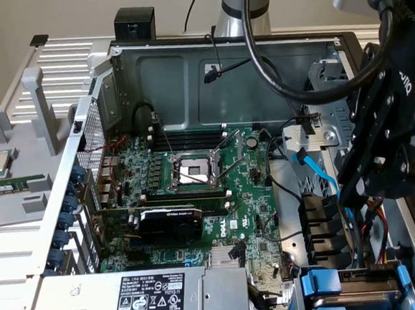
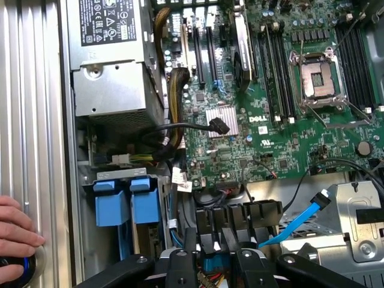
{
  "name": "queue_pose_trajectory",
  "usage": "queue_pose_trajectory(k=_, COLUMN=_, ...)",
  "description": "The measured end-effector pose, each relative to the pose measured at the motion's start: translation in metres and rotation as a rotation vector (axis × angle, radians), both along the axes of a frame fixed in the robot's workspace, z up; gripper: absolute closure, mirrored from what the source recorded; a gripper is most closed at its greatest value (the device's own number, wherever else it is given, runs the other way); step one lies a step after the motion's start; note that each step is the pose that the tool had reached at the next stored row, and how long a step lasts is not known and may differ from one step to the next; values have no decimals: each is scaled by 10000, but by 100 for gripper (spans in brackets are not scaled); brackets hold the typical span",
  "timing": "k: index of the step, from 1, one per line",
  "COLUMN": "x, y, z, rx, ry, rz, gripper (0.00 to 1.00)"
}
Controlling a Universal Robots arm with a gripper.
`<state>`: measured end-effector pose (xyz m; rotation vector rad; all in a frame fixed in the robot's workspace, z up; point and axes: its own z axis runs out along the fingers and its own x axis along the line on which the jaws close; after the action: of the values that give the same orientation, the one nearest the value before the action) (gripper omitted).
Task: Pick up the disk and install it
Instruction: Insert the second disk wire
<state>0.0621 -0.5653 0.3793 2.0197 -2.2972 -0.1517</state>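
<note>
Motherboard (image 1: 212, 191) fills the open case, power supply (image 1: 146, 294) near it, a blue cable (image 1: 319, 179) trailing by black drive slots (image 2: 237, 219). A person's hand (image 2: 15, 237) rests at the case edge. Gripper (image 2: 210, 264) hangs over those slots, fingers holding no disk; two blue carriers (image 2: 127, 201) sit in the bay beside.

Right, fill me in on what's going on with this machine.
A robot arm is working over an open computer case with the motherboard exposed. Its end effector hangs above the drive bay area at the exterior view's right, close to a loose blue cable. Two blue-framed drives sit side by side in the bay below it. I cannot tell whether the end effector holds anything. A person's hand rests at the edge of the case.
</note>
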Motion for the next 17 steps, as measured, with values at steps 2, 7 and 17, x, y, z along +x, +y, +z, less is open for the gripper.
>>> queue_pose_trajectory(k=2, x=-1, y=0, z=2, rx=2, ry=-18, rz=0, gripper=69)
queue_pose_trajectory(k=7, x=-4, y=0, z=3, rx=0, ry=-34, rz=0, gripper=69)
queue_pose_trajectory(k=17, x=-8, y=0, z=3, rx=0, ry=-39, rz=0, gripper=84)
